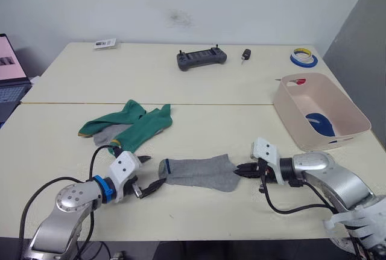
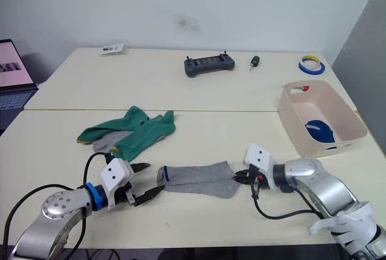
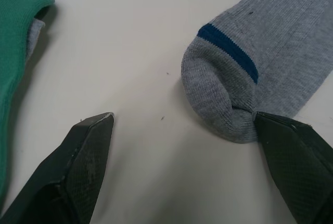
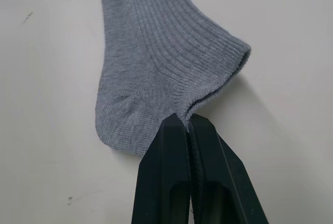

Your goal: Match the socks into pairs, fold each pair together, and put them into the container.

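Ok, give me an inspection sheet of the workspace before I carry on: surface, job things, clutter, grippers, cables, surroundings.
Surface: pale table, seam running across it.
Job's things: grey sock flat between the grippers; green socks heaped with another grey sock beneath; tub at the right, something dark blue inside.
Clutter: controller, key fob, tape roll, card at the far edge.
Grippers: left gripper open, one finger touching the sock's toe; right gripper shut on its other end.
Cables: black cables looping by both arms.
Surroundings: laptop at left, wall behind.
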Controlling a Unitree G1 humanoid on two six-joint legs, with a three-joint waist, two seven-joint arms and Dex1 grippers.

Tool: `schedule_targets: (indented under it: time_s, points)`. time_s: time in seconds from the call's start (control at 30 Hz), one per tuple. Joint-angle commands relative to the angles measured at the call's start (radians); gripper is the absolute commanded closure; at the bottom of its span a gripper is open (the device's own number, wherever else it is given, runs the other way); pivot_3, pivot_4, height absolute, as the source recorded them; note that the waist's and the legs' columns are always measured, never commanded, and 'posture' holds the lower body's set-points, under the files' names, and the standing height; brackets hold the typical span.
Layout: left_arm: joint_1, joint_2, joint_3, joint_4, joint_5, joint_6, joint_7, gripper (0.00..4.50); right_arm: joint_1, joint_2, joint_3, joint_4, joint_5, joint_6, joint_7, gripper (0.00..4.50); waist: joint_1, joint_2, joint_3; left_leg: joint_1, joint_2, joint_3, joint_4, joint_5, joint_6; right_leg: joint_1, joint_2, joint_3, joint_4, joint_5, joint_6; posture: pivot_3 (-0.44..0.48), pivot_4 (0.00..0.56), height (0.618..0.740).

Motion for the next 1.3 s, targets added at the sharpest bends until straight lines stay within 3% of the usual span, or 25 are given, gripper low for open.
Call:
schedule_targets:
  time_s: [0.03, 0.17, 0.5, 0.8, 1.03, 1.3]
  points:
    - [-0.006, -0.003, 0.023, -0.023, -0.020, 0.024, 0.010, 0.02, -0.029, 0.003, -0.002, -0.002, -0.012, 0.046, 0.001, 4.50, 0.000, 0.000, 0.000, 0.000, 0.000, 0.000, 0.000, 0.000, 0.000, 0.000, 0.000, 0.000, 0.000, 0.000, 0.000, 0.000, 0.150, 0.740]
    - [-0.027, 0.005, 0.055, -0.018, -0.066, 0.050, -0.001, 0.00, -0.035, 0.000, -0.019, -0.012, -0.025, 0.072, -0.012, 3.51, 0.000, 0.000, 0.000, 0.000, 0.000, 0.000, 0.000, 0.000, 0.000, 0.000, 0.000, 0.000, 0.000, 0.000, 0.000, 0.000, 0.150, 0.740]
    - [-0.089, 0.071, 0.111, 0.051, -0.156, 0.076, -0.133, 0.00, 0.022, -0.027, -0.131, -0.132, 0.006, 0.086, -0.030, 0.02, 0.000, 0.000, 0.000, 0.000, 0.000, 0.000, 0.000, 0.000, 0.000, 0.000, 0.000, -0.001, 0.000, 0.000, 0.000, 0.000, 0.150, 0.740]
    - [-0.040, 0.011, 0.216, 0.080, -0.213, 0.056, -0.102, 0.00, 0.097, -0.002, -0.217, -0.235, 0.015, -0.033, -0.045, 0.02, -0.001, 0.000, 0.000, 0.000, 0.000, -0.001, 0.000, 0.000, 0.000, 0.000, 0.000, -0.001, 0.000, 0.000, 0.000, 0.000, 0.150, 0.740]
    - [-0.048, -0.135, 0.468, 0.134, -0.316, 0.122, 0.169, 0.00, -0.043, 0.053, -0.213, -0.267, 0.071, 0.026, -0.075, 0.02, -0.001, 0.000, 0.000, 0.000, 0.000, -0.002, 0.000, 0.000, 0.000, 0.000, 0.000, -0.002, 0.001, 0.000, 0.000, 0.000, 0.150, 0.740]
    - [-0.122, -0.154, 0.506, 0.174, -0.417, 0.371, 0.352, 0.00, -0.149, 0.068, -0.190, -0.262, 0.105, 0.082, -0.078, 0.02, 0.004, -0.001, 0.000, -0.002, -0.001, -0.005, 0.001, 0.000, 0.000, 0.001, -0.002, -0.006, 0.000, 0.000, 0.000, 0.000, 0.150, 0.740]
